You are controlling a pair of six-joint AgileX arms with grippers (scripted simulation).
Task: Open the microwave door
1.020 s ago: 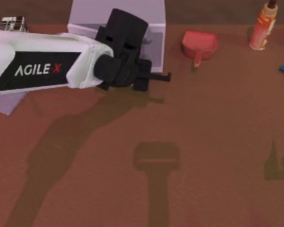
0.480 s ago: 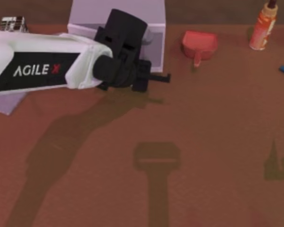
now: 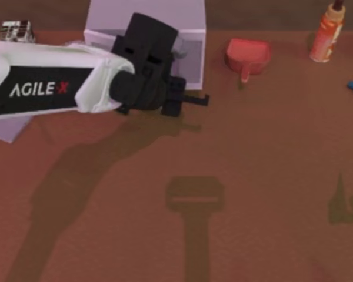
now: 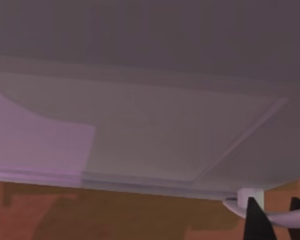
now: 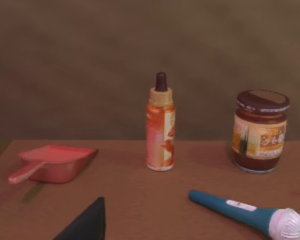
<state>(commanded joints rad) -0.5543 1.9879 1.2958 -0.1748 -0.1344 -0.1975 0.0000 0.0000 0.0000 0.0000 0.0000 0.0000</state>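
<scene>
Brown table (image 3: 265,176) is carrying the microwave (image 3: 165,17) at its far left. "AGILE X" is showing on the left arm, whose left gripper (image 3: 203,100), its opening unclear, is hovering at the microwave door (image 4: 140,130).

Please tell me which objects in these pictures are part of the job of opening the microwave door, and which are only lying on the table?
Part of the job:
- microwave
- microwave door
- left end effector, in front of the microwave

Only lying about:
- red scoop
- orange dropper bottle
- jar
- teal microphone
</scene>
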